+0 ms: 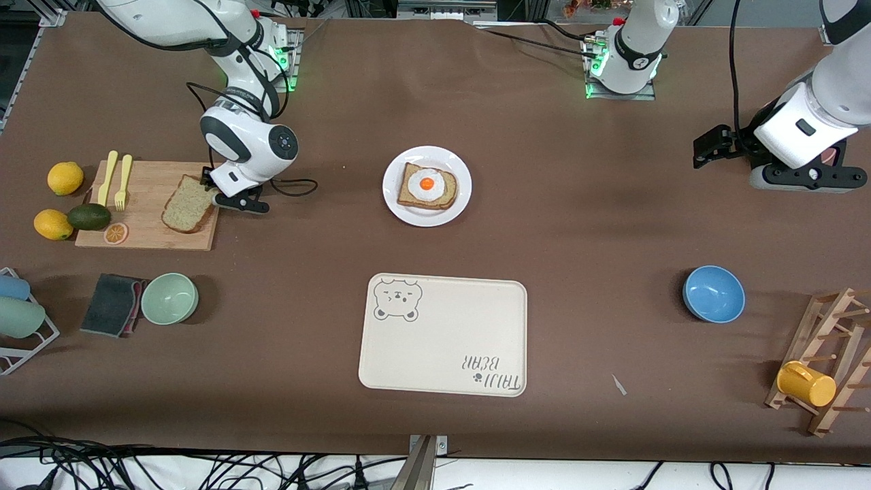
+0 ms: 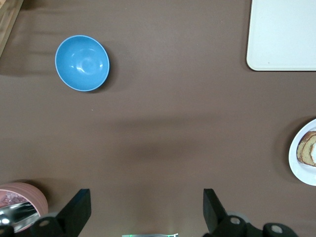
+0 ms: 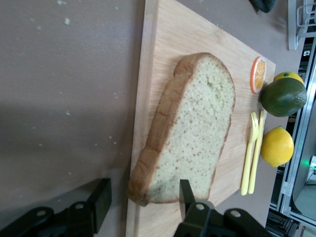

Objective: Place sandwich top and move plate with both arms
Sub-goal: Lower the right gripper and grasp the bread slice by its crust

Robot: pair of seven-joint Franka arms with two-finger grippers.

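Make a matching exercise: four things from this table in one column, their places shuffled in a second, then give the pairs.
1. plain tan wholegrain bread slice
2. bread slice topped with a fried egg
3. yellow mug
4. dark grey cloth

A. on the small round white plate
B. beside the pale green bowl
C. on the wooden cutting board
D. on the wooden peg rack

Pairs: 1-C, 2-A, 3-D, 4-B

Both arms (image 1: 248, 146) are glossy white with rounded joints ringed in black, trailing black cables, tipped by black two-finger grippers on screwed mounts, and their bases glow green.
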